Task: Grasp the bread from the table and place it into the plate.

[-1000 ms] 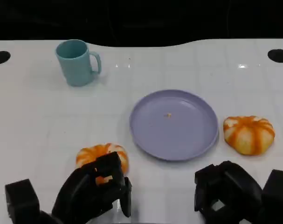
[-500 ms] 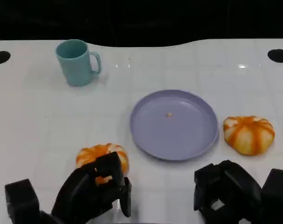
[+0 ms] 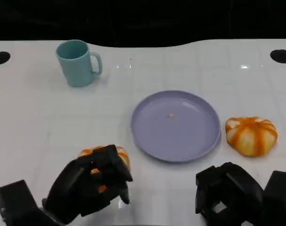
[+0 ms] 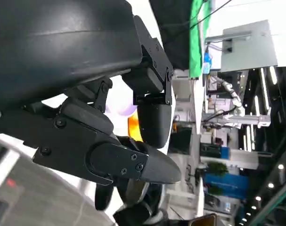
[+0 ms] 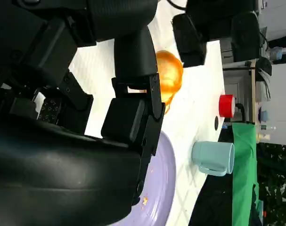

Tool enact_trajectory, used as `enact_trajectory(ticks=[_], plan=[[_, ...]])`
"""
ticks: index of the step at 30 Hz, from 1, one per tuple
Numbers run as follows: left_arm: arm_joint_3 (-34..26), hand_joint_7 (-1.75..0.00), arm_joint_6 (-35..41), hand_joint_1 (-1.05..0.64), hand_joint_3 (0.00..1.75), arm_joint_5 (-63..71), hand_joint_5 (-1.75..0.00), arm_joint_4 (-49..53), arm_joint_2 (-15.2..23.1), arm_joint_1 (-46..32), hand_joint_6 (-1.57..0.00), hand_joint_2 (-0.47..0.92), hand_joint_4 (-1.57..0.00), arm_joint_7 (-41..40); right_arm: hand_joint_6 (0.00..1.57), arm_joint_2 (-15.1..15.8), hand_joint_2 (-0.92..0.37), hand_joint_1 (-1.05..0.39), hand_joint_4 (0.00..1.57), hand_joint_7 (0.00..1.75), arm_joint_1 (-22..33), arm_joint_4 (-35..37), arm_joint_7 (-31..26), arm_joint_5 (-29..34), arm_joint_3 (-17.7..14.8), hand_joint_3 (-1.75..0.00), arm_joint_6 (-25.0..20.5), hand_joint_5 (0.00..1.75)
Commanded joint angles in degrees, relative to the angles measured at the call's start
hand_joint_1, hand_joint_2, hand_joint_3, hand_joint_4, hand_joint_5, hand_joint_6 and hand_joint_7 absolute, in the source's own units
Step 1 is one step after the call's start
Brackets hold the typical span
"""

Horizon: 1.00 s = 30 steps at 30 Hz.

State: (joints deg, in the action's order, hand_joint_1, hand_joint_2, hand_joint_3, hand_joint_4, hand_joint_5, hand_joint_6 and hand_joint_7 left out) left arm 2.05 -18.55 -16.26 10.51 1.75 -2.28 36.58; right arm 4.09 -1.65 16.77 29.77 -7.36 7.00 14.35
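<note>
Since a second ago the left hand has slid forward over the near-left bread — its black fingers now cover most of the orange-and-white bun, where before they covered just its near part. Fingers are curled in the air above the bread, which rests on the white table; they do not press it, and the left wrist view gives just a sliver of orange past the fingers.

At the near right, the right hand has stayed put, fingers curled in with nothing in them. Its wrist view looks across the table to the bread under the other hand.

Lying at the centre is the lavender plate, with a tiny orange crumb on it and no bread — the near-left bun is just beside its near-left rim, apart from it. A second bun lies just right of the plate. Far left stands a teal mug, upright, handle to the right.
</note>
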Motion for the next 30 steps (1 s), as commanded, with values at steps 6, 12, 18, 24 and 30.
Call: enact_trajectory(ticks=[6,12,18,24,30], plan=[[-0.45,-0.47,-3.49,-0.79,0.21,8.82,-1.09,-6.46,5.91,-0.02,-0.50,0.92,-0.59,-5.25,1.57,0.26,-0.16,-1.05,1.55,0.95,0.21,-0.21,0.00,-0.39,-0.26,-1.15,0.13,1.25],[-0.47,-0.26,-3.20,-0.74,0.12,15.26,-0.92,-11.32,8.10,-0.93,-0.41,0.92,-0.48,-10.40,1.57,0.30,-0.15,-1.05,1.55,0.95,0.22,-0.26,0.39,-0.68,-0.26,-1.16,0.10,1.25],[-0.02,-0.17,-2.87,-0.74,0.10,31.14,-0.78,-17.73,11.54,-2.45,-0.37,0.92,-0.29,-18.47,1.57,0.43,-0.16,-1.05,1.55,0.95,0.10,-0.04,0.30,-0.12,-0.14,-1.15,0.60,1.25],[1.00,-0.11,-0.48,-0.75,0.09,41.98,-0.71,-22.20,13.80,-3.54,-0.35,0.92,-0.17,-23.00,1.57,0.38,-0.17,-1.05,1.55,0.94,0.07,0.35,0.43,-0.15,-0.17,-1.14,1.15,1.25],[2.51,-0.05,-0.12,-0.74,0.04,52.01,-0.68,-24.43,15.66,-3.62,-0.30,0.91,-0.17,-27.44,1.57,0.50,-0.18,-1.05,1.55,0.94,0.14,0.14,0.40,0.01,-0.07,-1.13,0.89,1.25]])
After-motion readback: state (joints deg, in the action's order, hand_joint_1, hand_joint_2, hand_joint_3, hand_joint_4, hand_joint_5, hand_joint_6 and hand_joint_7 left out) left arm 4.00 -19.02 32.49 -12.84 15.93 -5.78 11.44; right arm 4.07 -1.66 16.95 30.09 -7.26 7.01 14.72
